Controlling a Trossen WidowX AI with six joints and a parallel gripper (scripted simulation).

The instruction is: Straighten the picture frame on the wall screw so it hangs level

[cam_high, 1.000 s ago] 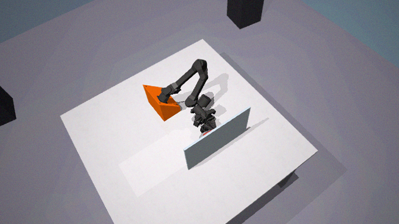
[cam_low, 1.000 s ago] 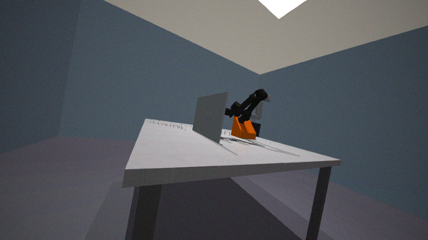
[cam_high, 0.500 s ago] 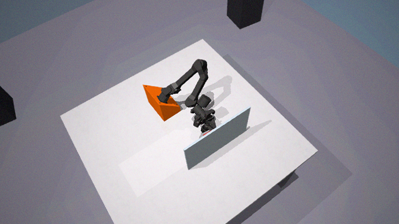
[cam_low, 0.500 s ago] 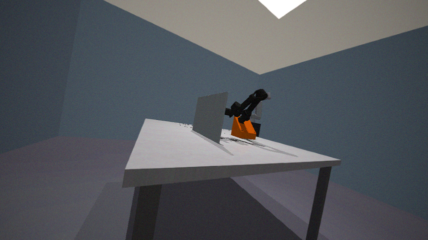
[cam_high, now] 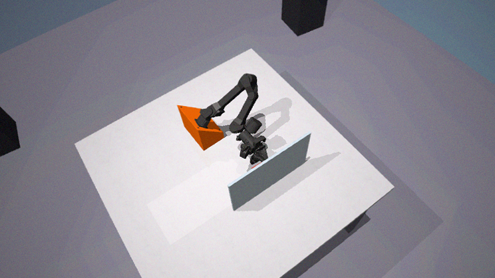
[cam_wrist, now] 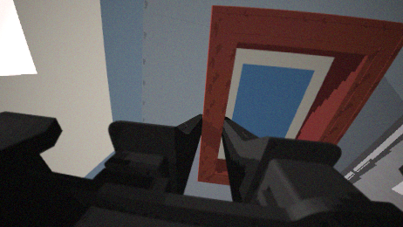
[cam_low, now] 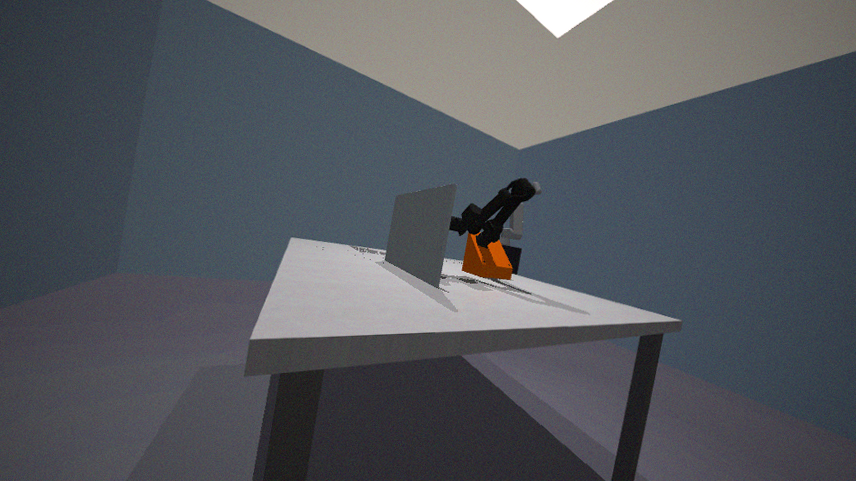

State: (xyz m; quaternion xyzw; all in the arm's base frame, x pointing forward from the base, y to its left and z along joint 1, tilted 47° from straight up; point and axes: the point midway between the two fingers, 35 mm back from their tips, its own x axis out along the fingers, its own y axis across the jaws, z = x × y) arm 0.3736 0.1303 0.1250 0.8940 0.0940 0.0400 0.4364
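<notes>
The picture frame [cam_wrist: 262, 27] has a red border, a pale mat and a blue centre. It fills the right of the wrist view, in front of the grey-blue wall panel [cam_high: 275, 170] [cam_low: 418, 233] [cam_wrist: 174, 61]. Only a red sliver of it shows in the top view, and the panel hides it in the exterior view. My gripper [cam_wrist: 212, 119] is shut on the frame's left side bar, with one finger on each side of it, near the lower part. The screw and the notched strip are hidden. I cannot tell from this slanted view whether the frame is level.
The panel stands upright on the white table [cam_high: 128, 164] [cam_low: 331, 308]. The arm reaches toward the panel's front face from its orange base [cam_high: 208, 139] [cam_low: 484, 262]. The table's edges show in the top and exterior views. Dark pillars [cam_high: 303, 2] stand beyond the table.
</notes>
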